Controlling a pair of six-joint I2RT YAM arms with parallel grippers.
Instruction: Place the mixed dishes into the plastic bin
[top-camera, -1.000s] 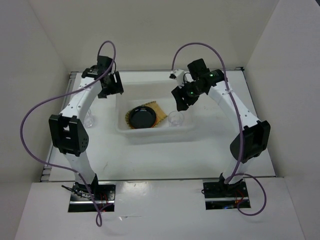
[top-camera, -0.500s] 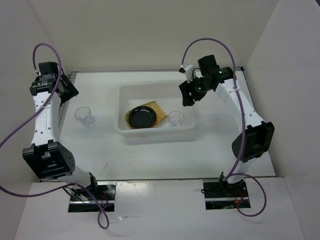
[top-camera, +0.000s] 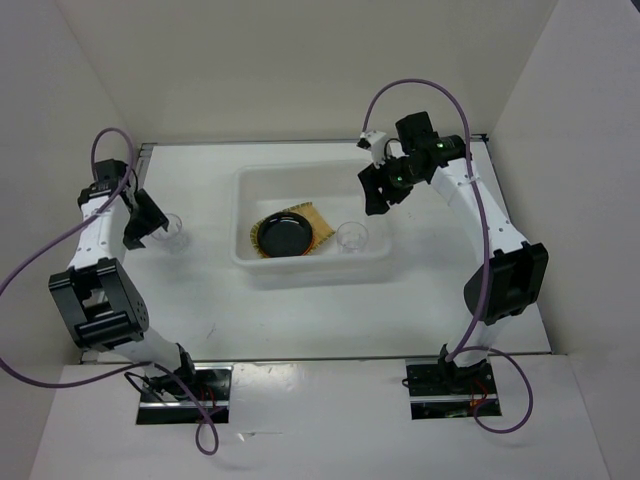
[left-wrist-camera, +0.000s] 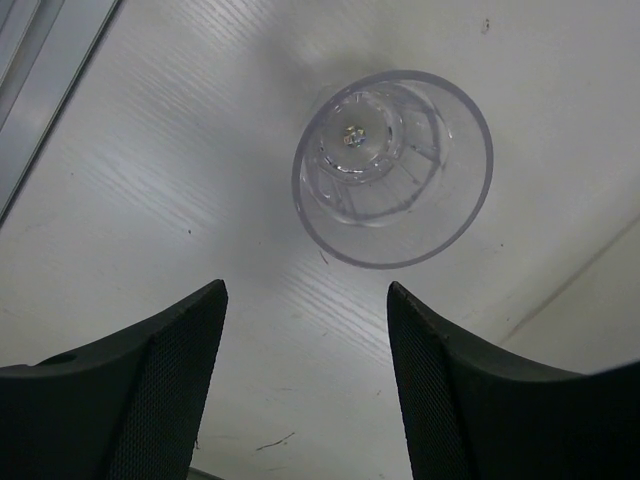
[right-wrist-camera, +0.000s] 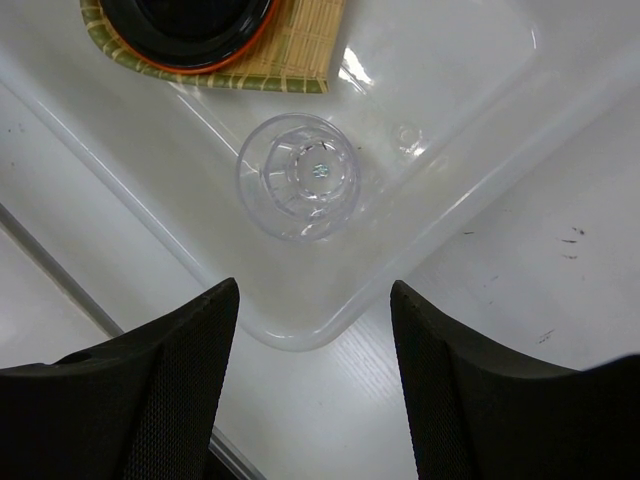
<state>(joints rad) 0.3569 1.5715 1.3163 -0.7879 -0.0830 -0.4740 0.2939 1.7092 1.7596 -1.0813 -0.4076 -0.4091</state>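
- Moved since half a second ago: left arm, which has swung down from high at the far left; left gripper (left-wrist-camera: 305, 295) now sits low just beside the loose cup (left-wrist-camera: 392, 165).
- Right arm: near unchanged over the same interval.
- Left gripper: fingers spread wide, nothing between them. The loose cup stands upright on the table (top-camera: 300, 320) just ahead of the fingertips, not yet between them and not touching.
- Right gripper (right-wrist-camera: 315, 290): fingers wide apart, empty, hovering above the near right corner of the plastic bin (right-wrist-camera: 300, 335).
- Plastic bin, contents: bamboo tray (right-wrist-camera: 300, 50) on the floor; black plate (right-wrist-camera: 190, 15) resting on it; orange plate (right-wrist-camera: 190, 68), only an edge showing beneath the black one; binned cup (right-wrist-camera: 298, 177) upright, apart from the tray.
- Outstanding: one item, the loose cup, left of the bin and well apart from it.
- Step in hand, as judged: approach to the last cup, before grasp.
- Next move calls for: advancing so the fingers straddle the cup wall, closing gently since thin clear plastic may flex or slip, then lifting clear of the bin rim before carrying across.
- Risk: a fingertip nudging the cup could tip it.
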